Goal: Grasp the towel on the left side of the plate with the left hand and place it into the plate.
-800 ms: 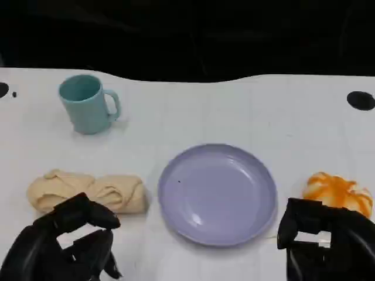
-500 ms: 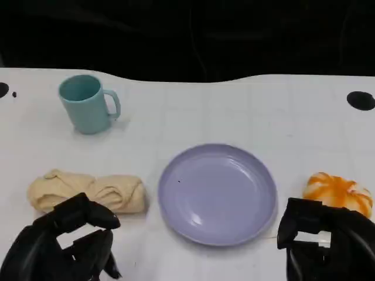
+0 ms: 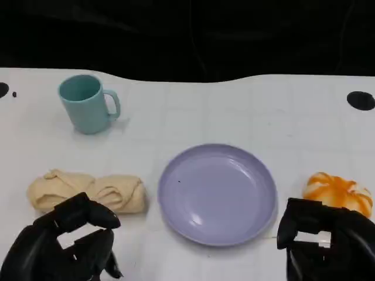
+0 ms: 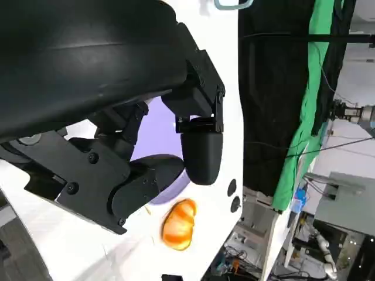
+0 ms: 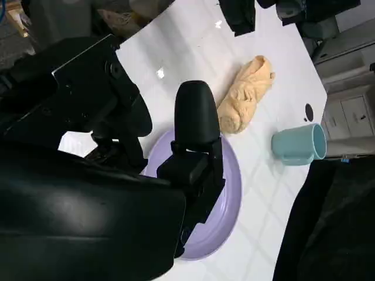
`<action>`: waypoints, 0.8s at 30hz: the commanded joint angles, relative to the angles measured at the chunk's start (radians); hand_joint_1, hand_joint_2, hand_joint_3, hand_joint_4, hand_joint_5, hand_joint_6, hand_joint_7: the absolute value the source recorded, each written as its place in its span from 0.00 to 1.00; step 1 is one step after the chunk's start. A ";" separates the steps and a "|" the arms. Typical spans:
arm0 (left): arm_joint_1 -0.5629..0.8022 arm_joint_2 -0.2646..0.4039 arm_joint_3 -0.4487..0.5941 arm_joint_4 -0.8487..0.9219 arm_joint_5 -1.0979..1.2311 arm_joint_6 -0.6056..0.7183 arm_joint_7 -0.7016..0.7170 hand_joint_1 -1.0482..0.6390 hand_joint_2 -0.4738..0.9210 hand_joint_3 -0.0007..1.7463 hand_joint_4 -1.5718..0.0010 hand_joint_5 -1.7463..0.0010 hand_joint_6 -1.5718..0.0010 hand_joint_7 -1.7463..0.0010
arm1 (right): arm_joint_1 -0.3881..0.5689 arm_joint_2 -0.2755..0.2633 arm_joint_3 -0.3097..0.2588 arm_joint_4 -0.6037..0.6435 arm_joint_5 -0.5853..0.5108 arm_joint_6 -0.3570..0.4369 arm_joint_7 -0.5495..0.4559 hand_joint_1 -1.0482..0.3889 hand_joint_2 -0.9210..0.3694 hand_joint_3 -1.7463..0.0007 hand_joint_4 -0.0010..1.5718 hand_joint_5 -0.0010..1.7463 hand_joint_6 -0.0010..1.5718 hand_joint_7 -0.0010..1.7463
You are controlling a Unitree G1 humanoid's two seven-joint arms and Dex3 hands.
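Nothing is done yet: the towel [image 3: 88, 191] is lying at the plate's [image 3: 218, 193] nine o'clock, the left hand [image 3: 64, 246] hovering empty, fingers nearly closed.

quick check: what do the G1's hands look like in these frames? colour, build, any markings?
Both the left hand and right hand are matte black, with blocky jointed links and rounded fingertip pads. Visible screws show in the left wrist view. A pale patch shows between the links on each hand. No cables or labels are visible on the hands.

Left hand [image 3: 64, 246] and right hand [image 3: 325, 246] low, empty, fingers nearly closed.
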 commanded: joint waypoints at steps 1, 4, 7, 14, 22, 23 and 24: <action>-0.004 0.010 0.001 -0.010 -0.003 0.000 0.016 0.53 0.77 0.57 0.47 0.01 0.50 0.16 | -0.007 -0.008 -0.002 -0.010 0.004 0.009 -0.004 0.77 0.35 0.17 0.52 1.00 0.43 0.93; -0.003 0.011 0.002 -0.010 -0.003 -0.003 0.017 0.53 0.76 0.58 0.47 0.02 0.51 0.17 | -0.007 -0.006 -0.001 -0.010 0.005 0.012 -0.006 0.77 0.35 0.17 0.52 1.00 0.43 0.93; -0.004 0.007 0.009 -0.007 -0.014 -0.002 0.019 0.54 0.77 0.60 0.48 0.04 0.50 0.21 | -0.008 -0.010 0.004 -0.011 -0.001 0.012 -0.006 0.78 0.34 0.17 0.52 1.00 0.43 0.93; -0.010 0.001 0.019 -0.008 -0.014 -0.015 0.036 0.50 0.75 0.55 0.53 0.24 0.49 0.49 | -0.005 -0.007 0.008 -0.013 0.004 0.009 -0.006 0.78 0.34 0.17 0.52 1.00 0.43 0.93; -0.010 0.043 0.012 -0.011 0.103 -0.124 0.025 0.35 1.00 0.10 0.65 0.66 0.58 0.95 | -0.006 -0.011 0.018 -0.026 0.000 0.018 -0.011 0.77 0.34 0.17 0.51 1.00 0.43 0.93; -0.010 0.053 0.013 -0.005 0.120 -0.152 0.015 0.34 1.00 0.09 0.67 0.68 0.60 0.97 | -0.006 -0.011 0.019 -0.028 0.000 0.018 -0.011 0.77 0.34 0.17 0.51 1.00 0.43 0.93; -0.011 0.066 0.013 0.002 0.149 -0.187 0.008 0.34 1.00 0.09 0.71 0.70 0.63 0.99 | -0.006 -0.011 0.020 -0.029 0.000 0.017 -0.011 0.77 0.34 0.17 0.51 1.00 0.43 0.93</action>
